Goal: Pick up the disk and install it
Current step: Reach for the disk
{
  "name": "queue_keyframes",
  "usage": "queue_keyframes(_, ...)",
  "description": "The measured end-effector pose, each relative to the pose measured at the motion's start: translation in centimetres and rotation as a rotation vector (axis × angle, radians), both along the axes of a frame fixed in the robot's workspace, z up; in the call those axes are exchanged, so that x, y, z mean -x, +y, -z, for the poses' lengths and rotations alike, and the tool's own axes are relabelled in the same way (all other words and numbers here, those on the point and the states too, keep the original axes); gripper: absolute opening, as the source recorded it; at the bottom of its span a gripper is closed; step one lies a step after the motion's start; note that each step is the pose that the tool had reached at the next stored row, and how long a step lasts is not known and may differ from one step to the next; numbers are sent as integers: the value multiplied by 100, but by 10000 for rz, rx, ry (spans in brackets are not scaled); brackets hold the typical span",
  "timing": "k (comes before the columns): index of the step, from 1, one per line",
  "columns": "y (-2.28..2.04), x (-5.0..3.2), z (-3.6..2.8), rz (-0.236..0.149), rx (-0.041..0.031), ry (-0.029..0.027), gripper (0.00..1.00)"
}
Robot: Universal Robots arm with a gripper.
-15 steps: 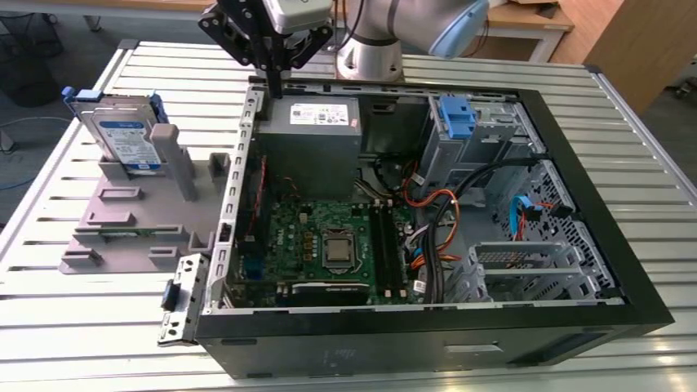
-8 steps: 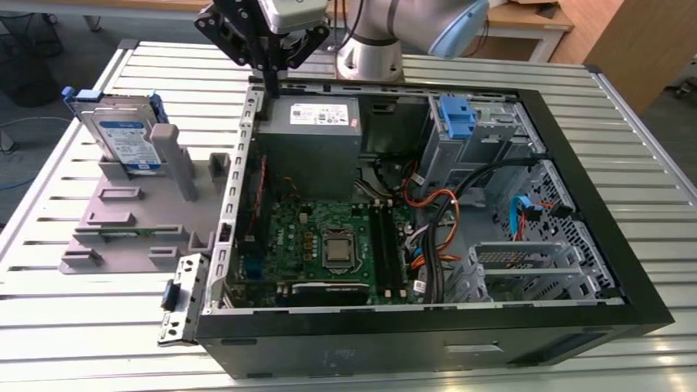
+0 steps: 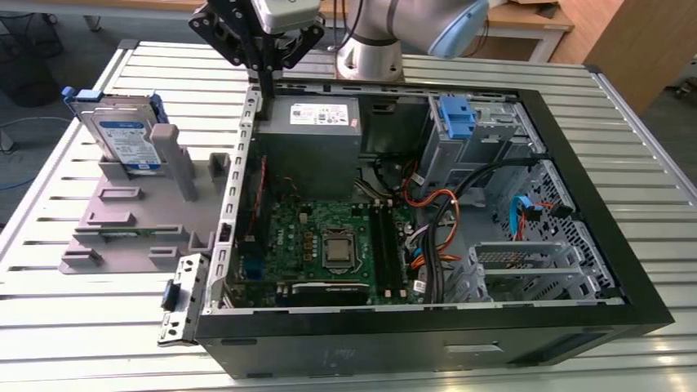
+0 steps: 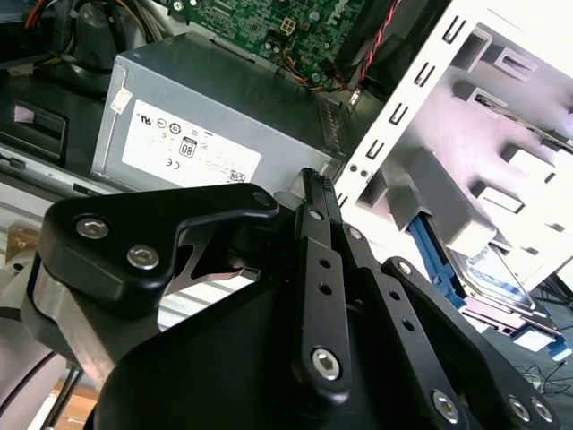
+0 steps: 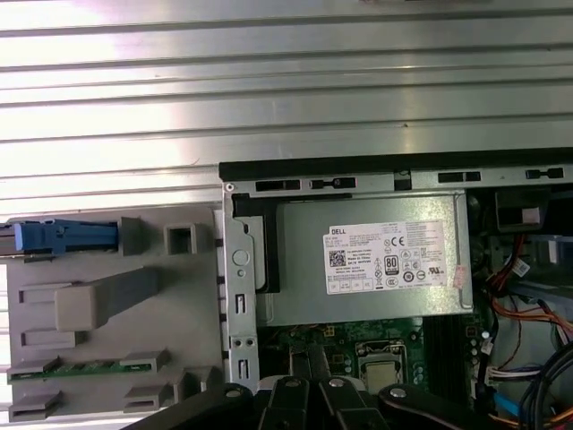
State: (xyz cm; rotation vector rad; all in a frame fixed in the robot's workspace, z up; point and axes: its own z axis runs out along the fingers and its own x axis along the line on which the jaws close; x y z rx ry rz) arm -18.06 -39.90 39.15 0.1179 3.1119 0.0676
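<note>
Item: gripper (image 3: 263,72), black, on the arm. It hangs above the back corner of the computer case (image 3: 610,245), over the edge nearest the power supply (image 3: 310,122). In the second wrist view its fingers (image 4: 309,233) meet at the tips, so it is clenched with nothing held between them.

Item: the disk (image 3: 126,135), silver with a blue-and-white label and a blue carrier bracket. It stands upright on edge in a slot of the grey fixture (image 3: 130,220), outside the case on the exterior view's left. It is well apart from the gripper and untouched (the first wrist view shows the blue top edge of the bracket (image 5: 67,236)).

Item: computer case, open and lying on its side on the slatted metal counter (image 3: 65,327). Inside are the grey power supply with its white label, a green motherboard (image 3: 326,245) and a tall blue latch (image 3: 459,118) on the drive cage, with orange and black cables beside it.
</note>
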Motion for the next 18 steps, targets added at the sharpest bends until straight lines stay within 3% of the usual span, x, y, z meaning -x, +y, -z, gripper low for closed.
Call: queue_keyframes(18, 0, 189, 11, 0, -1, -1, 11)
